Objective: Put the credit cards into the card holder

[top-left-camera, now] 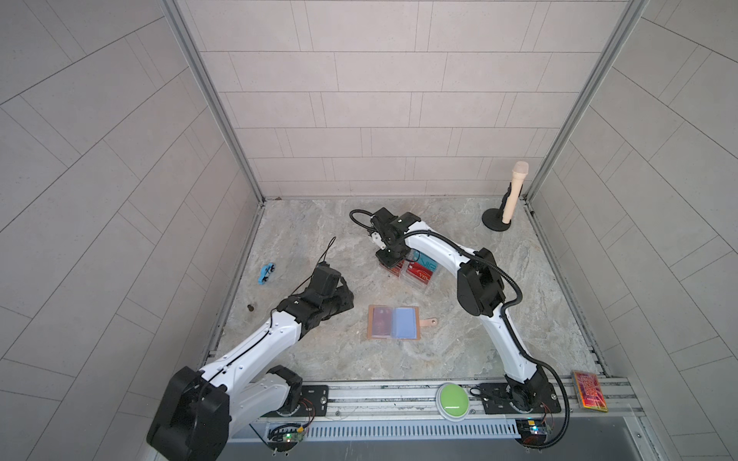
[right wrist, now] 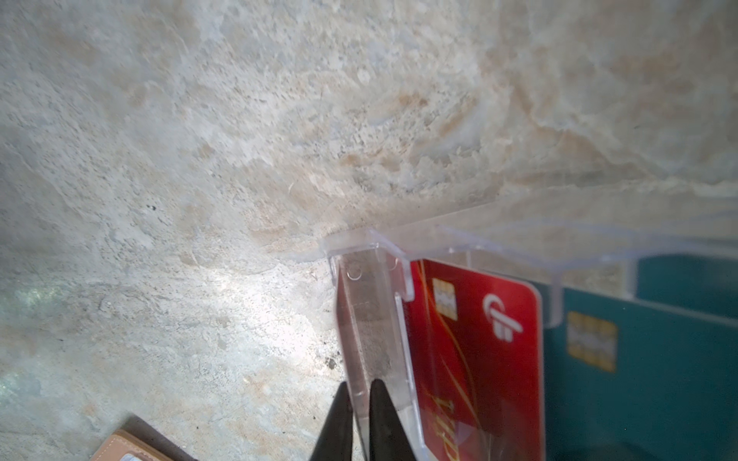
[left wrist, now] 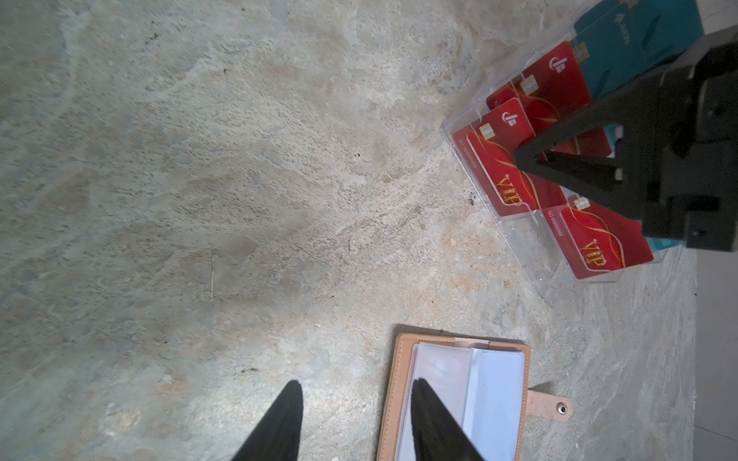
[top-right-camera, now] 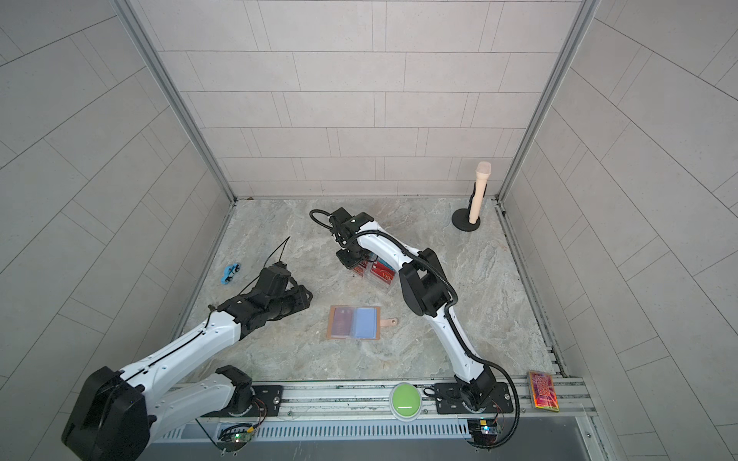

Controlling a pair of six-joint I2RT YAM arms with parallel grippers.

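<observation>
Card holder (top-left-camera: 393, 322) lay open, maybe 1 reddish card (top-left-camera: 381, 322) in. R end effector (right wrist: 361, 403) seemed clenched on red card (left wrist: 491, 159) in clear stand (left wrist: 531, 255); L end effector (left wrist: 355, 385) released. Most cards (left wrist: 599, 243) left.

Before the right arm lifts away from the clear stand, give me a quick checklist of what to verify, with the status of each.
1. Right gripper closed down at the side wall of the clear stand: ok.
2. Red card actually pinched, not just the wall: cannot tell.
3. Card holder lying open, pockets up: ok.
4. Left gripper open beside the holder, holding nothing: ok.
5. Table between stand and holder free of objects: ok.
</observation>
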